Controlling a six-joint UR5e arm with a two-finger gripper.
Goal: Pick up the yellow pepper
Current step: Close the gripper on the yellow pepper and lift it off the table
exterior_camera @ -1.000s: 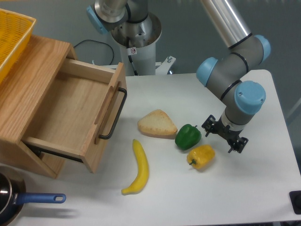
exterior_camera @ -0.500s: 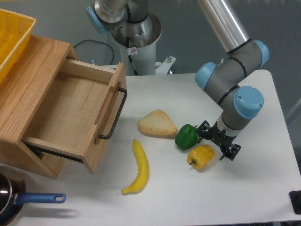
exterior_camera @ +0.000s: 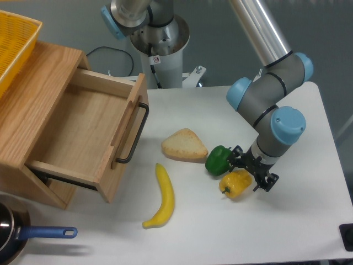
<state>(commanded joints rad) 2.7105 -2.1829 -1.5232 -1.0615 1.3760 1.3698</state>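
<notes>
The yellow pepper (exterior_camera: 235,184) lies on the white table, just right of and below the green pepper (exterior_camera: 219,160). My gripper (exterior_camera: 251,171) hangs directly over the yellow pepper's upper right side, its dark fingers spread to either side and open. One fingertip sits near the green pepper, the other to the right of the yellow one. Nothing is held. The pepper's top edge is partly covered by the gripper.
A slice of bread (exterior_camera: 183,146) lies left of the green pepper. A banana (exterior_camera: 162,197) lies below it. An open wooden drawer (exterior_camera: 88,132) stands at the left, with a yellow basket (exterior_camera: 14,44) on top. A blue-handled pan (exterior_camera: 22,237) is at the bottom left.
My gripper has moved left and down from beside the yellow pepper to right above it. The peppers, bread and banana have not moved.
</notes>
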